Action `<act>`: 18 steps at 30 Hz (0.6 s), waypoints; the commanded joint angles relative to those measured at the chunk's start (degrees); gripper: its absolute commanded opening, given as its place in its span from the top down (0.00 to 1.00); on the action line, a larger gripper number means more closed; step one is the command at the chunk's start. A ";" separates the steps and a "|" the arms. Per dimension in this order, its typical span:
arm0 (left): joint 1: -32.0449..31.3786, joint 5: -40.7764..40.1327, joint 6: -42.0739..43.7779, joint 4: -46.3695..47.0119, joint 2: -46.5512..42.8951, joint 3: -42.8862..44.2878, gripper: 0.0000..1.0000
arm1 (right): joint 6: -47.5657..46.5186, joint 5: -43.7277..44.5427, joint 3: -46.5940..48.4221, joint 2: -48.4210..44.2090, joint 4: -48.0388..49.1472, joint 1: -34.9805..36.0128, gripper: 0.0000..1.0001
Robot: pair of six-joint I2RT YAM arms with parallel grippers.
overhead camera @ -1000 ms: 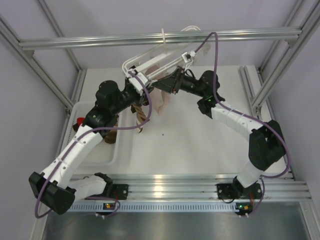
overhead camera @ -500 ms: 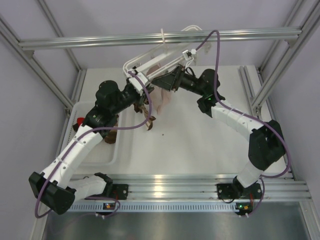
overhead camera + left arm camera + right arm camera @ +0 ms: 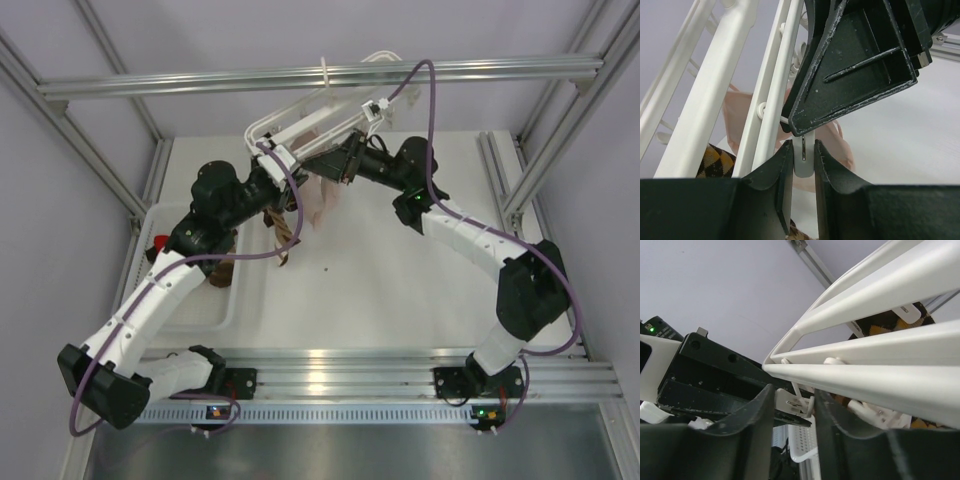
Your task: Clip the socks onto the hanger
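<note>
The striped sock (image 3: 283,232) has swung back left. It hangs in the upper middle of the top view, under the hanger (image 3: 268,121) and above the counter (image 3: 400,285). The left claw (image 3: 803,146) is squeezed tight on a white clip (image 3: 800,167). The right claw (image 3: 794,407) is still closing around that clip.

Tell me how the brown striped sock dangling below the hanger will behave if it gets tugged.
Likely floppy: the striped sock hangs limp and twisted below the hanger, so it should swing rather than resist. Probably light, as it seems to hang from one small clip. It may slip free if tugged hard, being soft fabric.
</note>
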 commanded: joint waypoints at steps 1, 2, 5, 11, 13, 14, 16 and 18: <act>-0.36 0.41 -0.84 2.95 -0.72 1.68 0.93 | -0.79 -0.37 3.02 0.36 0.10 0.72 0.71; -0.36 0.41 -0.93 2.95 -0.81 1.68 0.88 | -0.87 -0.28 3.11 0.27 0.02 0.63 0.77; -0.36 0.33 -2.24 2.69 -1.86 1.59 0.64 | -1.05 0.16 3.81 0.53 -1.30 0.72 0.99; 1.21 2.51 -7.86 -3.02 -6.59 2.74 0.43 | -0.44 -0.28 2.85 0.71 0.54 -0.25 1.00; 3.67 4.88 -13.12 -4.77 -7.83 3.52 0.41 | 0.53 -0.81 2.41 0.71 2.12 -0.42 1.00; 7.86 8.90 -17.32 -5.22 -8.88 3.79 0.41 | 0.71 -1.07 2.23 0.71 2.56 -0.69 1.00; 12.71 10.87 -22.88 -6.96 -10.12 4.05 0.40 | 0.88 -1.25 2.05 0.71 2.92 -0.78 1.00; 17.21 9.74 -24.66 -10.39 -12.14 4.93 0.40 | 0.88 -1.43 1.97 0.62 3.18 -1.13 1.00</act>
